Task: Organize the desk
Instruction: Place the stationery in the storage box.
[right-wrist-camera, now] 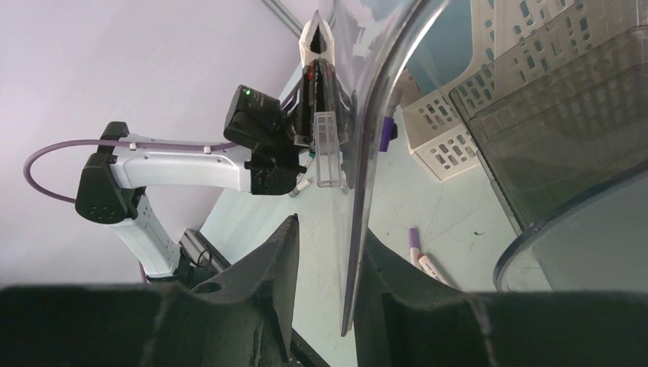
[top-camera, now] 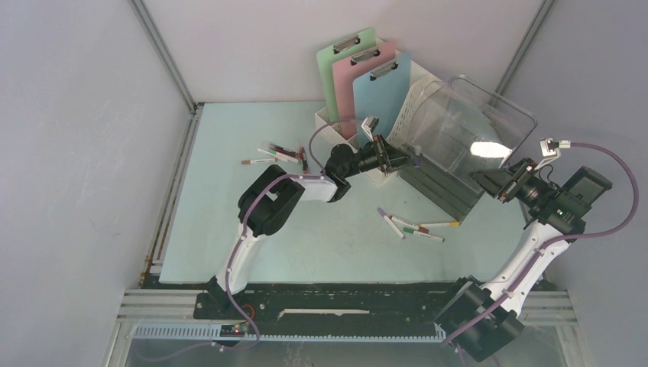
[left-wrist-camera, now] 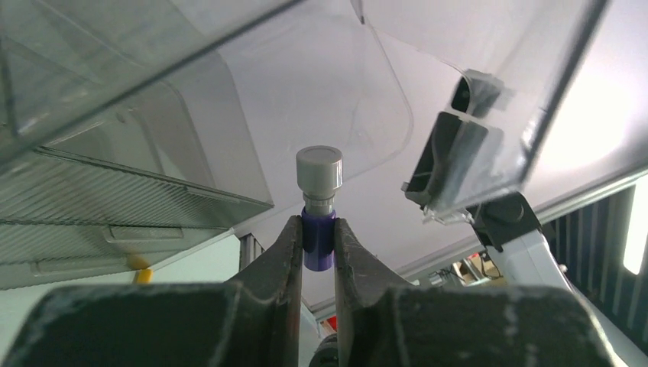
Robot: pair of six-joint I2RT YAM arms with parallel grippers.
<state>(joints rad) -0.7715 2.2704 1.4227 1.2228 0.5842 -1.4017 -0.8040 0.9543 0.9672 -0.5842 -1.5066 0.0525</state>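
Over the desk (top-camera: 229, 191) at mid-frame, your left gripper (left-wrist-camera: 317, 227) pinches a purple marker (left-wrist-camera: 319, 170), pointing right toward the bin (top-camera: 443, 189); your right gripper (right-wrist-camera: 330, 238) clamps its clear lid (top-camera: 474, 122).

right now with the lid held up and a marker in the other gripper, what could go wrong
1. The right gripper pinches only the thin edge of the clear lid. It could slip and drop onto the left gripper.
2. The left gripper holds the purple marker by a short stretch at its fingertips, so a knock against the lid might twist it loose.
3. Loose markers lie on the desk below, and a low swing could scatter them.
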